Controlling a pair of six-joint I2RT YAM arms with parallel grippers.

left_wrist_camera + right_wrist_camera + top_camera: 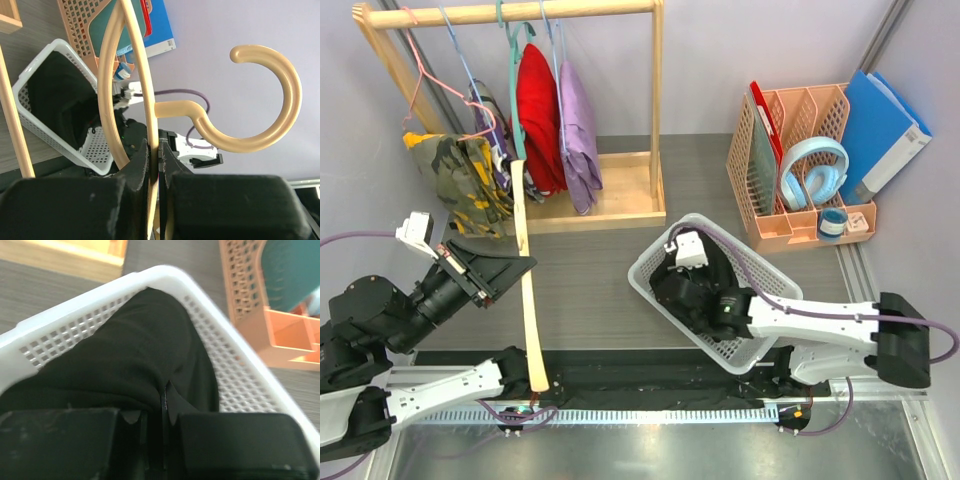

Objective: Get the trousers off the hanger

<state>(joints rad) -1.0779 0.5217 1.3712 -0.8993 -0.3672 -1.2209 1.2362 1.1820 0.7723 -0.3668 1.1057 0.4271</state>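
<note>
The cream hanger [527, 290] is bare and stands on edge, running from near the rack to the table's near edge. My left gripper [520, 268] is shut on its shoulder piece. In the left wrist view the shoulder piece passes between my closed left gripper [155, 152] and the rounded hook [260, 142] points right. The black trousers [145, 345] lie bunched in the white basket [650, 262], off the hanger. My right gripper [162, 402] is down in the basket [250, 380], shut on a fold of the trousers.
A wooden clothes rack [620, 190] at the back left holds red [535, 110], purple [578, 130] and camouflage [460, 175] garments on thin hangers. An orange organiser [800, 160] with headphones and blue folders stands at the back right.
</note>
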